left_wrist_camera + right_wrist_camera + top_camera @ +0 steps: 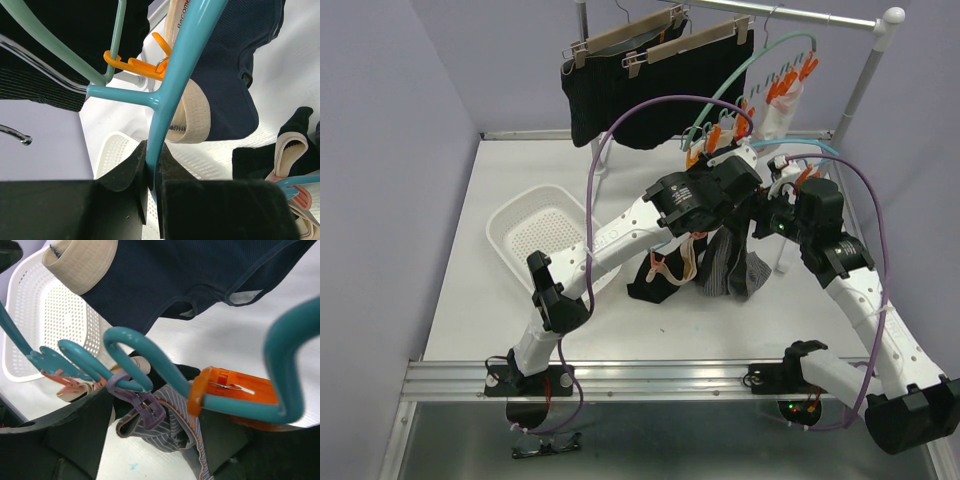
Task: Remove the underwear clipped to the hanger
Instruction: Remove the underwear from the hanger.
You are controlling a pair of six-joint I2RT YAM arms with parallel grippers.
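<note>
A white basket [520, 215] sits on the table well to the left of the teal hanger [185, 65]. Its perforated floor shows white, and the left arm crosses over its near right corner, hiding that part.

The left gripper [150, 167] is clamped on a bar of the teal hanger, its dark pads pressed against the bar from both sides. The right gripper [150, 435] comes up under the hanger with its jaws standing apart. A purple clip [137, 400] and the grey-striped piece [170, 425] that it pinches sit between them.

The underwear hangs in several places. The navy piece [200, 275], with a cream waistband, hangs from the teal hanger beside an orange clip [235, 387]. A black piece with a pink band [645, 280] droops below the hanger, next to the striped one. Two black shorts [610, 95] hang on wooden clip hangers on the rail behind the teal hanger. The white-pink piece [785, 110] hangs from orange clips to their right.

From above, both wrists cover most of the teal hanger, and the left gripper's fingers cannot be made out there. I cannot tell whether the drooping pieces touch the table. The clip holding the navy piece is out of sight.
</note>
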